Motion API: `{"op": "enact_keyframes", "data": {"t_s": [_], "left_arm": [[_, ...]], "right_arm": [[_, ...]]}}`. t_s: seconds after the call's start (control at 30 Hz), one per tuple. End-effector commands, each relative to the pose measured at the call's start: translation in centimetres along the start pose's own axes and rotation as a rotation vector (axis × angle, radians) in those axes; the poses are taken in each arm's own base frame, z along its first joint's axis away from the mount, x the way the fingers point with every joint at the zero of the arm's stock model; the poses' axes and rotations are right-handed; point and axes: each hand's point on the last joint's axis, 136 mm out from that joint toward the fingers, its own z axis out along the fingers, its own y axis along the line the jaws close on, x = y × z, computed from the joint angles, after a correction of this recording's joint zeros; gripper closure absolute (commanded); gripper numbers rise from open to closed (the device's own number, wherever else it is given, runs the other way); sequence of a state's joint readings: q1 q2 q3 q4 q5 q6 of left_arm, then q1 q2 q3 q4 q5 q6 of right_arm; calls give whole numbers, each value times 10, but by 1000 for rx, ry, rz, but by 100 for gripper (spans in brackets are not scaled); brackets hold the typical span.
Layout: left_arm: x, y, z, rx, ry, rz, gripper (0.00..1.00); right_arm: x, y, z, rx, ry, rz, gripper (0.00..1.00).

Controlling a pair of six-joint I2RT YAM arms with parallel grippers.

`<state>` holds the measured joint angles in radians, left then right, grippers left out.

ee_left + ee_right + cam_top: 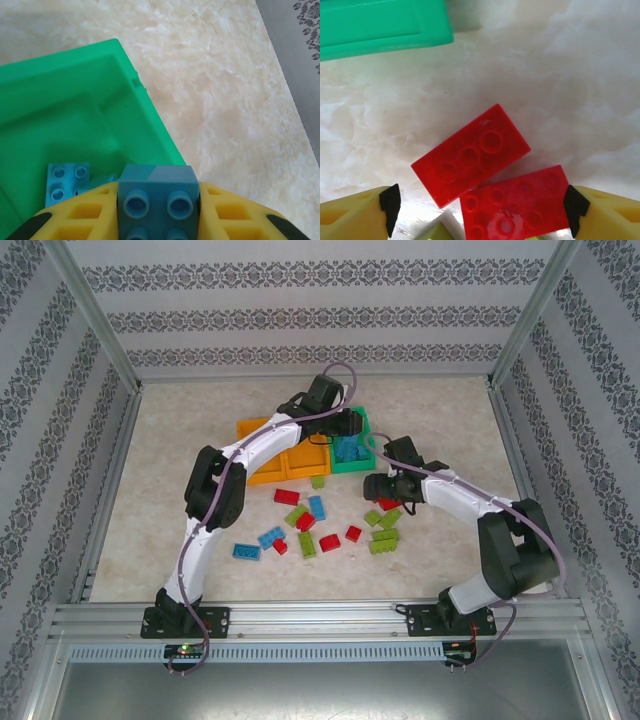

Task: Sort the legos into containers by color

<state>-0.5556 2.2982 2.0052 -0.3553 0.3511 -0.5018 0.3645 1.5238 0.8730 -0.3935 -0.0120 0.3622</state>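
Observation:
My left gripper (348,435) hangs over the green container (75,115) and is opening around a blue lego (157,200), studs facing the camera. A lighter blue lego (67,182) lies inside that bin. My right gripper (482,210) stands open low over two red legos: one (470,155) lies ahead of the fingers, the other (517,205) between them, its end by the right fingertip (575,207). Two orange containers (265,455) sit left of the green container (362,462). In the top view my right gripper (383,492) is just below the green bin.
Loose red (286,497), blue (270,537) and lime green (384,540) legos are scattered on the marble table in front of the bins. A lime green brick corner (435,232) lies beside the red ones. Metal frame posts and patterned walls bound the table.

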Motion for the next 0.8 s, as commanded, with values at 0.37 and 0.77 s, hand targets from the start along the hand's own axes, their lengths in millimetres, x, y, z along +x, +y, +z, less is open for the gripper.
{"op": "enact_keyframes", "data": {"t_s": [0.37,0.77], "left_arm": [[-1,3,-21,-70,-1,29,28],[4,7,-72,-124,-86,35,0]], "right_arm": [[-6,11,7,26,95,-161,9],[5,15,15,10,191,-65,17]]}}
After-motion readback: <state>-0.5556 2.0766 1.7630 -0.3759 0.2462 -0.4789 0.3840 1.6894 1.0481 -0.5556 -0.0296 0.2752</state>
